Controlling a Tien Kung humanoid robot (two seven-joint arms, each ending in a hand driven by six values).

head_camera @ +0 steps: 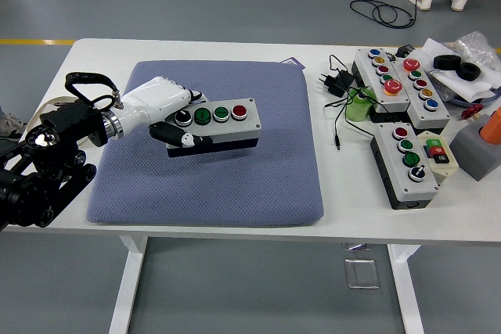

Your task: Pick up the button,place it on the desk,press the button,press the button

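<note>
Bright, even overhead light, sharp throughout.
Soft shadow sits under the button box (pixel 213 123) on the blue pad (pixel 235 170); the white bench (pixel 337 201) shows no harsh glare or blur.

Blue mat (pixel 258 170) bare on its right, button boxes (pixel 399 84) crowding table's right
</note>
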